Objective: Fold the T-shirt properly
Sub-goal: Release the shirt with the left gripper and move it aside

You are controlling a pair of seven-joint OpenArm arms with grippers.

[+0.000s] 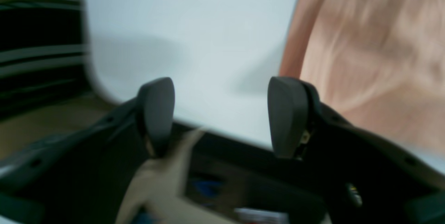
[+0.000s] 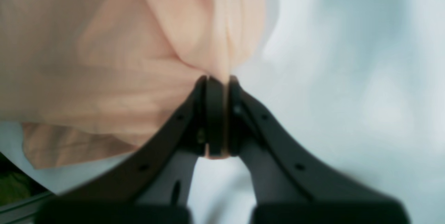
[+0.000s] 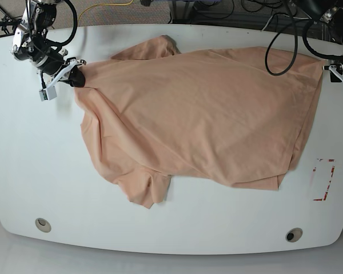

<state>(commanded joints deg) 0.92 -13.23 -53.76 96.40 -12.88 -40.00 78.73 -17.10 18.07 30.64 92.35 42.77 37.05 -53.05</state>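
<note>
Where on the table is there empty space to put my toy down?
The white table is bare along its near edge below the T-shirt, and on the wide patch beside the shirt, under the right gripper. A narrower strip lies by the red marking. The middle is covered by the shirt, and the far corners are crowded by the arms.

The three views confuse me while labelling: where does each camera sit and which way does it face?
Base: overhead, looking down on the table, T-shirt and both arms.
Left wrist: behind the left pincer, open, over the table edge beside the shirt.
Right wrist: behind the right pincer, shut on cloth.
Shared: all three show the T-shirt and the table.
</note>
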